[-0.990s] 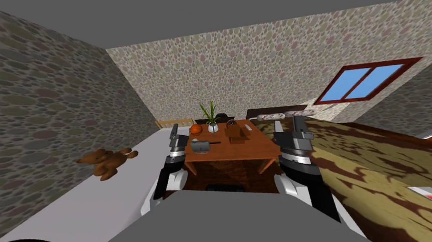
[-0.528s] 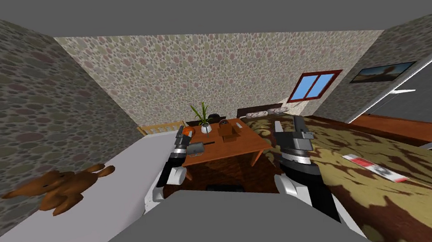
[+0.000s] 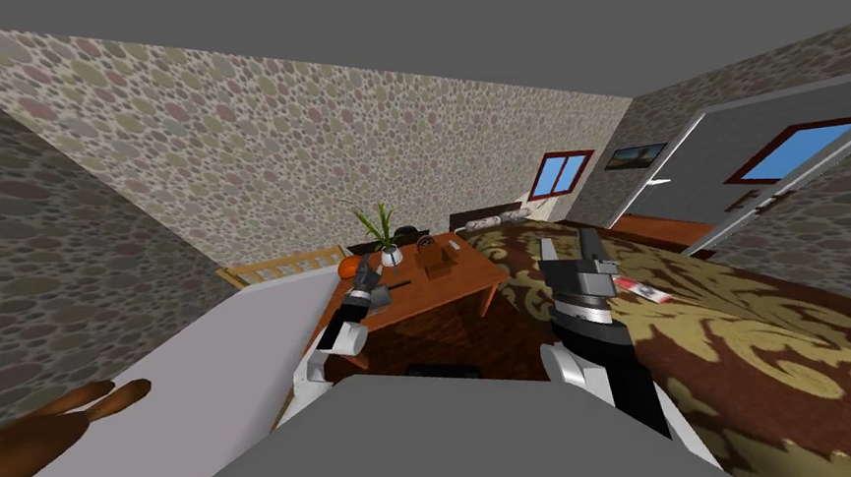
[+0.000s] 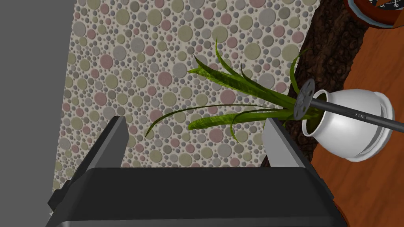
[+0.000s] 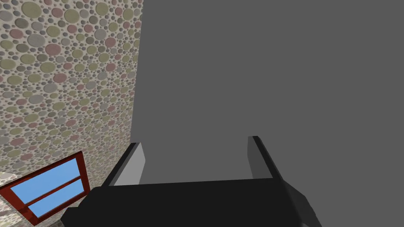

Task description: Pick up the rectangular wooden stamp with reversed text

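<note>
A small brown block-shaped thing (image 3: 432, 257), which looks like the stamp, stands on the wooden table (image 3: 448, 287) ahead of me. My left gripper (image 3: 365, 274) hangs over the table's left end, short of the block. In the left wrist view the left gripper (image 4: 197, 126) is open with nothing between its fingers, and it points at a green plant in a white pot (image 4: 347, 122). My right gripper (image 3: 569, 240) is raised to the right of the table. In the right wrist view the right gripper (image 5: 195, 142) is open and holds nothing.
On the table stand the potted plant (image 3: 388, 252), an orange round thing (image 3: 349, 266) and a grey object (image 3: 381, 297). A thin black rod with a disc (image 4: 307, 98) crosses the pot. A white bed (image 3: 202, 392) with a teddy bear (image 3: 30, 450) lies left; a patterned bed (image 3: 770, 333) lies right.
The whole head view has swung: I have turned right, so the teddy bear, window and table have slid left in the picture. The right arm has kept its pose, but the left arm has moved.
</note>
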You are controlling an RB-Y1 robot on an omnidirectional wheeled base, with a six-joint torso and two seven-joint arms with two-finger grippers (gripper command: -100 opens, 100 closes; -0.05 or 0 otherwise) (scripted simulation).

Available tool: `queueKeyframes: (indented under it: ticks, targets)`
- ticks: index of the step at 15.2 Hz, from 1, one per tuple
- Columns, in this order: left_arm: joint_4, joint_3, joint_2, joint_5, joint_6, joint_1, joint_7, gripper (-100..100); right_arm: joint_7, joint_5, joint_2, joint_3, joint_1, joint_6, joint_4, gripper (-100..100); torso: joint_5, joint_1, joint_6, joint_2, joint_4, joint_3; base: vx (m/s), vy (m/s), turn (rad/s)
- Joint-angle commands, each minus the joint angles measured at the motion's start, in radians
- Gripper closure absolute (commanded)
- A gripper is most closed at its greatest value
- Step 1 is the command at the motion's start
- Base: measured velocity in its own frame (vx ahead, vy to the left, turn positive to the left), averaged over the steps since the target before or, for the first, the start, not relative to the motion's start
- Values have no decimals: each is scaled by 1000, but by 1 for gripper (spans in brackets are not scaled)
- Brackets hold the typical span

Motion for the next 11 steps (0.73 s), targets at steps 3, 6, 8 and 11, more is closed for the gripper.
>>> queueKeyframes:
  ticks: [3,6,8,11]
  targets:
    - [91,10,40,55,78,-44,16,-100,0,0,0,0,0,0,0,0,0,1,-1,0,0,0,-25,6,-271]
    - [144,16,63,88,130,-68,25,-100,0,0,0,0,0,0,0,0,0,0,-1,-1,0,0,-23,4,-257]
    - [169,16,63,88,133,-68,25,-100,0,0,0,0,0,0,0,0,0,0,0,-1,0,0,-22,5,-261]
    - [231,21,86,120,181,-93,33,-100,0,0,0,0,0,0,0,0,0,0,0,-1,0,0,-20,7,-267]
